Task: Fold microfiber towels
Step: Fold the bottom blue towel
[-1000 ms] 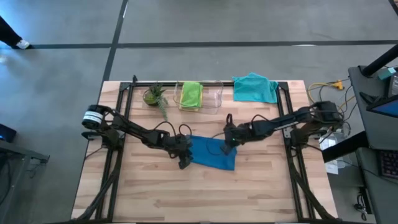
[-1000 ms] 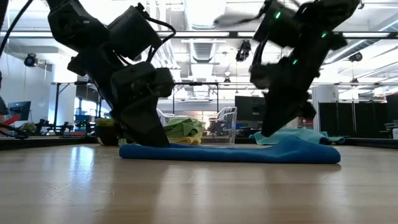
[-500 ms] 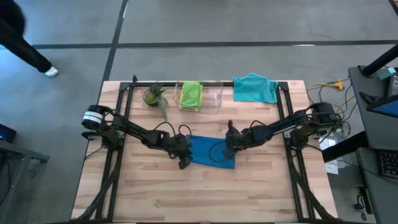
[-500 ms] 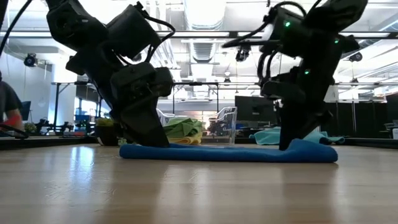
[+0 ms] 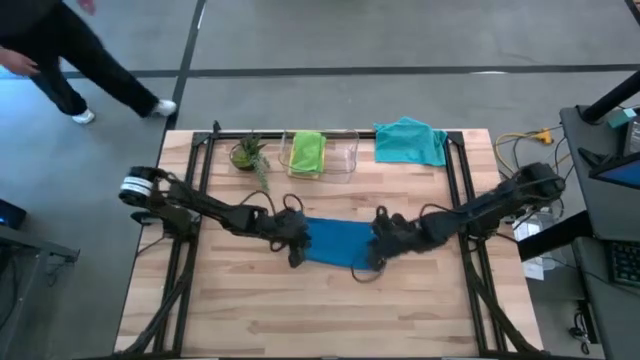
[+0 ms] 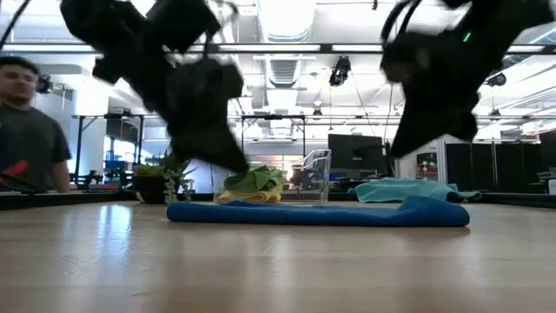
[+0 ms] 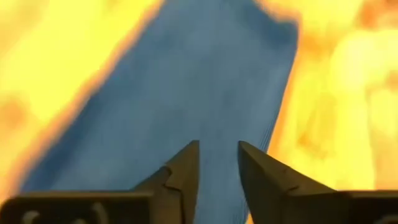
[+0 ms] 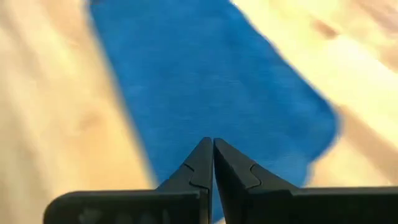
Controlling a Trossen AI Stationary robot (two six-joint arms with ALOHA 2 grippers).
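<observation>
Blue towel lies between both end effectors.

Bright, even overhead light from ceiling strips; soft shadows. Both arms motion-blurred in low view. Wrist views soft; tabletop glares orange-yellow.

No text, label or number can be read on anything here.

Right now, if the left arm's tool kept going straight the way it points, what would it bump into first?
Most likely the dark blue towel. The left tool points onto it, fingers slightly apart and empty. How far above the cloth it sits is unclear.
</observation>
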